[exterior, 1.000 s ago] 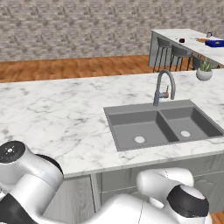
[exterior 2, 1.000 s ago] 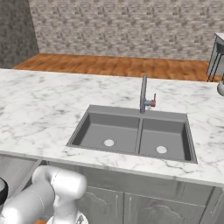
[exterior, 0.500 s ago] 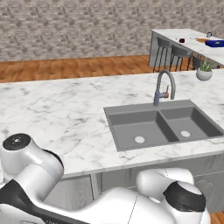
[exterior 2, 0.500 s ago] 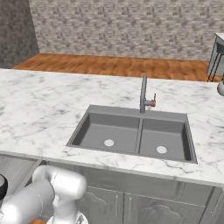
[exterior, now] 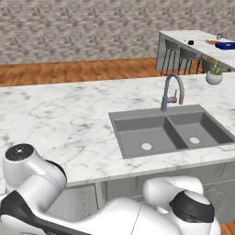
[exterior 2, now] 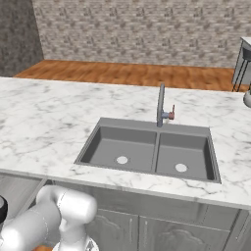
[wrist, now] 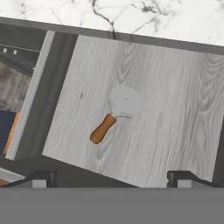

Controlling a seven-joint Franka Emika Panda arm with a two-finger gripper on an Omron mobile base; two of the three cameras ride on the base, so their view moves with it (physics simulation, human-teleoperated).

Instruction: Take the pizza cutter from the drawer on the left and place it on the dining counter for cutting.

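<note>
A simulated kitchen with a brick back wall and wood floor; a white marble counter holds a grey double sink [exterior: 170, 131] and curved tap [exterior: 172, 92]; the long white marble dining counter [exterior: 193, 36] stands far right. In the hand view, the open grey-wood drawer [wrist: 175, 109] holds the small brown-handled pizza cutter [wrist: 114, 114], lying flat mid-floor; the gripper [wrist: 111, 177] hovers above, fingers spread and empty. The reach is under way, I judge; next comes descending and closing on the handle.

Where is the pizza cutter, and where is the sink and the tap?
pizza cutter [wrist: 104, 127]: hand view, on its brown wooden handle.
sink [exterior: 143, 133]: left base view, on the floor of its left basin.
tap [exterior 2: 160, 104]: right base view, on its upright spout.
</note>
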